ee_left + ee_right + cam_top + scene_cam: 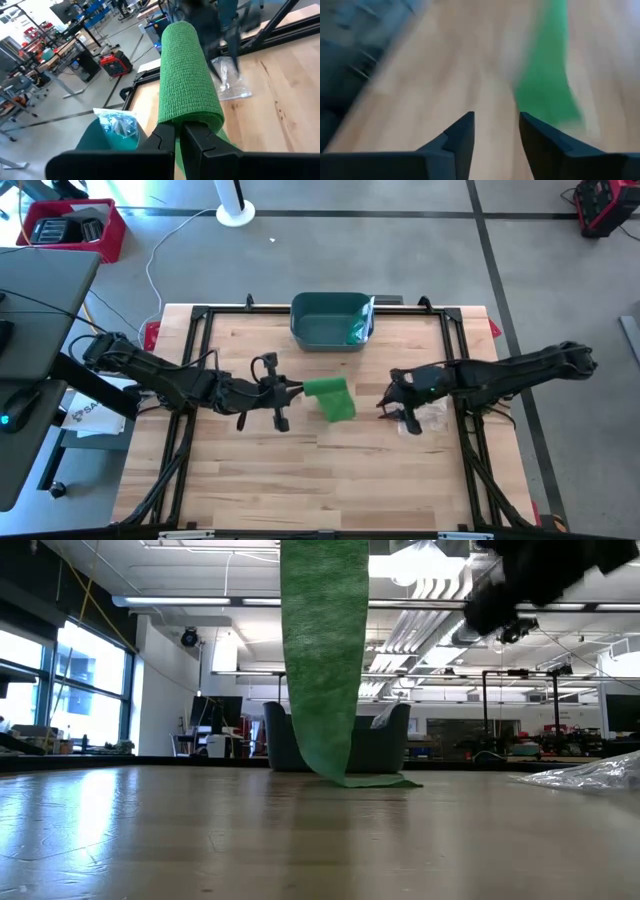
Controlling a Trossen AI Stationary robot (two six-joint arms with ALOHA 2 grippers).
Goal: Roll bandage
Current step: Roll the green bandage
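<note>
A green bandage [332,397] hangs as a long strip [322,660] from my left gripper [299,389], which is shut on its upper part at the table's middle. Its lower end [372,780] lies on the wood. In the left wrist view the bandage [186,75] runs on past the fingertips. My right gripper [391,403] stands open to the right of the bandage and above the table, with nothing between its fingers [496,125]. The strip [546,85] shows ahead of it. My left gripper pinches the bandage between its two shut fingers [165,142], at the strip's upper part [189,117]. The fingers come nearly level from the table's left. The strip folds over at the fingertips and hangs below them, its lower end resting on the table.
A dark green bin [330,320] stands at the far middle, with a plastic-wrapped item [117,127] inside. A clear plastic wrapper [432,416] lies on the wood under the right arm. Black frame rails [455,355] run along the table's sides.
</note>
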